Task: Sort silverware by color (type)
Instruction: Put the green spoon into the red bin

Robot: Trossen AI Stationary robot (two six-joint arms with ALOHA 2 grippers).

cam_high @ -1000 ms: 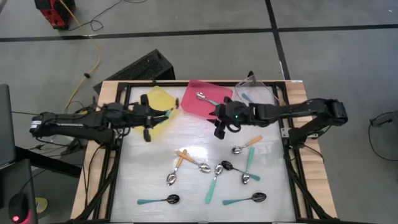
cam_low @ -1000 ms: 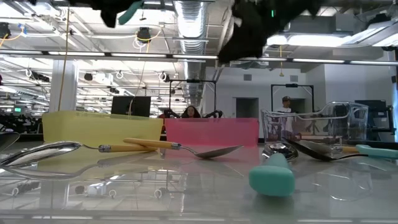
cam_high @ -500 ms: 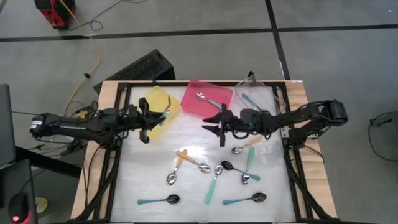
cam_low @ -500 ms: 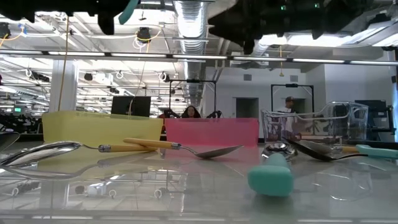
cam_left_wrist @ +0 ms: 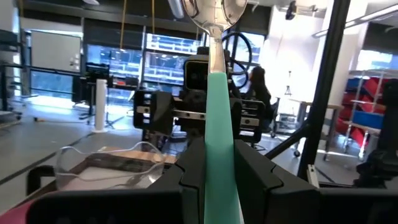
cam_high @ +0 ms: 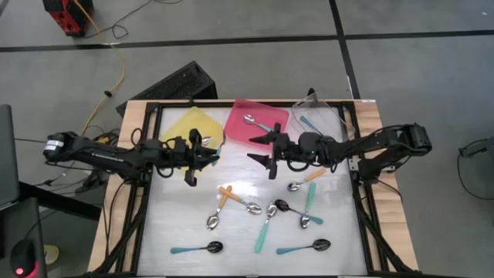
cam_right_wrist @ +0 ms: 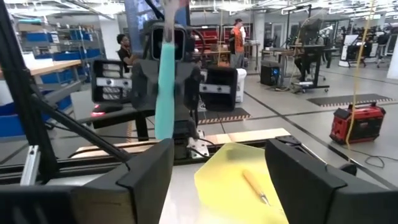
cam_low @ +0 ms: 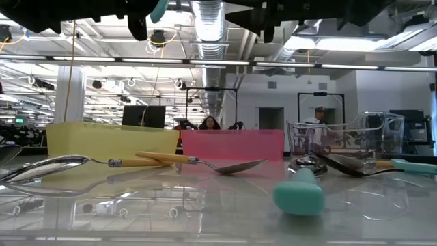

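My left gripper (cam_high: 202,151) is shut on a teal-handled spoon with a silver bowl (cam_left_wrist: 214,93), above the table just past the yellow tray's (cam_high: 194,126) near right corner. The spoon also shows in the right wrist view (cam_right_wrist: 166,81) and its handle end in the low view (cam_low: 158,8). My right gripper (cam_high: 258,149) is open and empty. It lies level, facing the left gripper, near the pink tray (cam_high: 266,127). Several teal- and orange-handled spoons (cam_high: 266,216) lie on the table nearer the front. My left gripper pinches the spoon's teal handle (cam_left_wrist: 219,155) between its two fingers. The fingers lie level, pointing toward the table's right, across the handle. The spoon stands upright with its silver bowl (cam_left_wrist: 211,12) up, clear of the table.
The pink tray holds a teal-handled spoon (cam_high: 255,121). The clear tray (cam_high: 328,108) at the far right holds another (cam_high: 306,122). The yellow tray holds an orange-handled piece (cam_right_wrist: 255,186). People stand in the room beyond the table (cam_right_wrist: 238,37).
My left gripper has carried the teal spoon from over the yellow tray toward the table's right and a little nearer. My right gripper has tipped from slanting down to level, facing the left gripper, and has moved slightly toward the table's left.
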